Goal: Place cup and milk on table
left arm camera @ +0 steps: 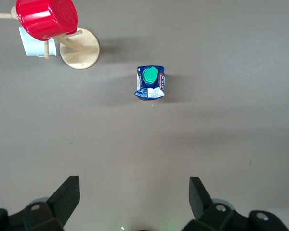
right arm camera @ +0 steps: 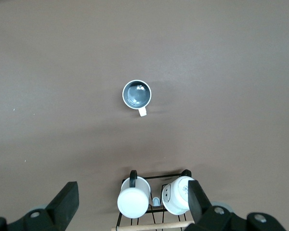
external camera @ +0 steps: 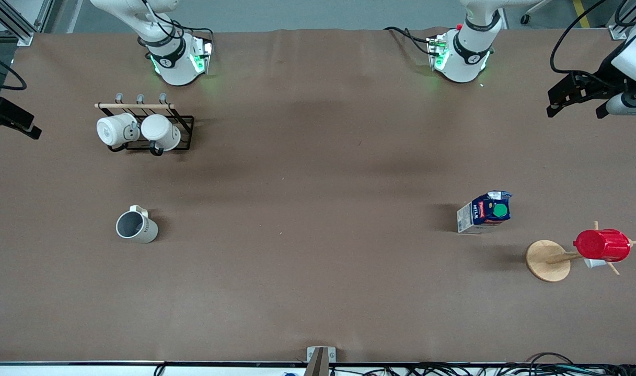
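Cup (external camera: 136, 226) and milk (external camera: 485, 211) stand upright on the worktop (external camera: 318, 261). Left gripper (left arm camera: 135, 197) and right gripper (right arm camera: 132, 197) hover above, apparently released, empty.

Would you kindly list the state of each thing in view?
cup: upright on table, empty
milk: upright, capped
two white mugs: hanging on rack
red cup: hanging on wooden stand
left pincer: open, empty
right pincer: open, empty

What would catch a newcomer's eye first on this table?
Probably the bright red cup hung on a wooden stand at the left arm's end, with the milk upright beside it. At the right arm's end the cup stands alone, nearer the camera than the rack holding two white mugs.
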`<state>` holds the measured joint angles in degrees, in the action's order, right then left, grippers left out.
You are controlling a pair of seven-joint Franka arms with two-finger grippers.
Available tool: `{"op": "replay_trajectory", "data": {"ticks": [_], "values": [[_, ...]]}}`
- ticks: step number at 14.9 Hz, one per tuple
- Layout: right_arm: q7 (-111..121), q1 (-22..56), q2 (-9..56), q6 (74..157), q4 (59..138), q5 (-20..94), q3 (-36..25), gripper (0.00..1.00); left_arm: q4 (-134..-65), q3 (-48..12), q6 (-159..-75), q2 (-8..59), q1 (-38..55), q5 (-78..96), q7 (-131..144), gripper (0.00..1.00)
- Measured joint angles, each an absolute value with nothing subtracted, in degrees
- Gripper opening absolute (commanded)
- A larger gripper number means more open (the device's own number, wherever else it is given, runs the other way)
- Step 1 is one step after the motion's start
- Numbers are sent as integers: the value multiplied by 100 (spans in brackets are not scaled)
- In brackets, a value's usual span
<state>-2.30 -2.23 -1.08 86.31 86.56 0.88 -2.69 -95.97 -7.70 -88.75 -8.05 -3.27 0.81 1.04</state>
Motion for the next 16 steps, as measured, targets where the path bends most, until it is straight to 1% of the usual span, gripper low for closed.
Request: {"op": "replay_trajectory", "data": {"ticks": [4, 8, 10, 12, 14, 16], "values": [[-230, -223, -108, 8631, 8655, 88, -269, 100, -9518, -774, -8866, -704, -324, -127, 103, 100], [-223, -223, -100, 8627, 8656, 88, -269, 100, -9307, -772, -8907, -225, -334, -193, 102, 100], [-210, -222, -43, 8622, 8657, 88, -266, 100, -9358, -771, -9271, 91, -337, -195, 102, 100], [-182, -216, 119, 8640, 8665, 91, -259, 100, -9606, -770, -9899, 343, -352, -195, 102, 100], [89, -211, 485, 8893, 8685, 93, -255, 100, -9840, -769, -10360, 595, -360, -195, 102, 100], [637, -221, 975, 9361, 8744, 93, -274, 100, -9915, -772, -10615, 871, -359, -195, 102, 100]]}}
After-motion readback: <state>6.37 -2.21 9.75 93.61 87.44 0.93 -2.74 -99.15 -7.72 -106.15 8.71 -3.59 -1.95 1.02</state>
